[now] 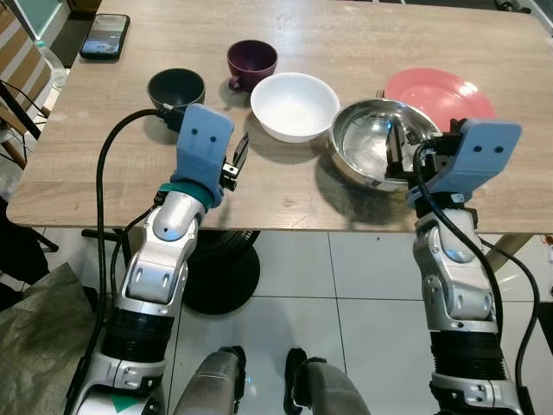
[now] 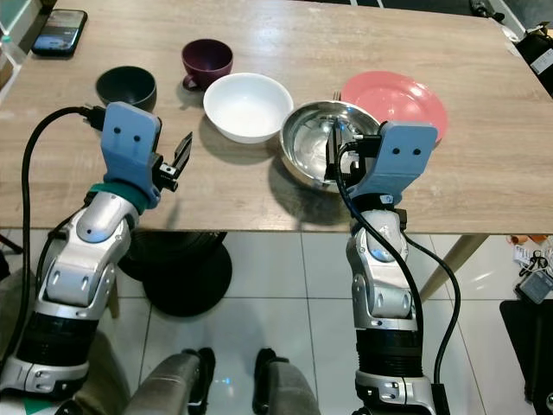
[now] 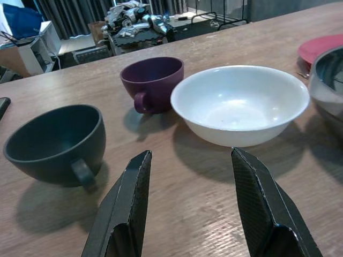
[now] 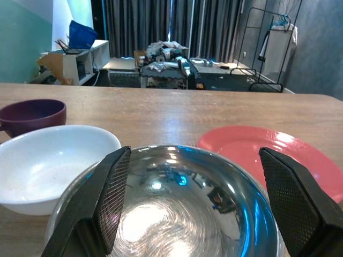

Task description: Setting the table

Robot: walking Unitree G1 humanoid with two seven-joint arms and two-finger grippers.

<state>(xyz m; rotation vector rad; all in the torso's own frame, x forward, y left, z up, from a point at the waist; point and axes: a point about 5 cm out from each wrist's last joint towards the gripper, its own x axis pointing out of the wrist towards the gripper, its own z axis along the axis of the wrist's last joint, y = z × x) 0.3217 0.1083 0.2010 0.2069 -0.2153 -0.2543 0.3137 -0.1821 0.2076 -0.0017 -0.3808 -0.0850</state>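
While both jaws gape empty, steel bowl (image 1: 373, 143), white bowl (image 1: 295, 105), purple cup (image 1: 251, 62), dark cup (image 1: 175, 88) hold nothing.

Phone (image 1: 104, 35) lies flat, screen up, near the far left corner of the wooden table (image 1: 285, 194), well apart from the crockery. Under the table a round black pedestal base (image 1: 220, 277) sits on a pale tiled floor (image 1: 363, 337), with a dark crumpled bag (image 1: 34, 337) on the floor at the left. Beyond the table's far edge: dark curtains (image 4: 161, 24), a white shelf unit (image 4: 69, 64) with a blue bag (image 4: 83, 35) on top, and a black metal rack (image 4: 257, 43).
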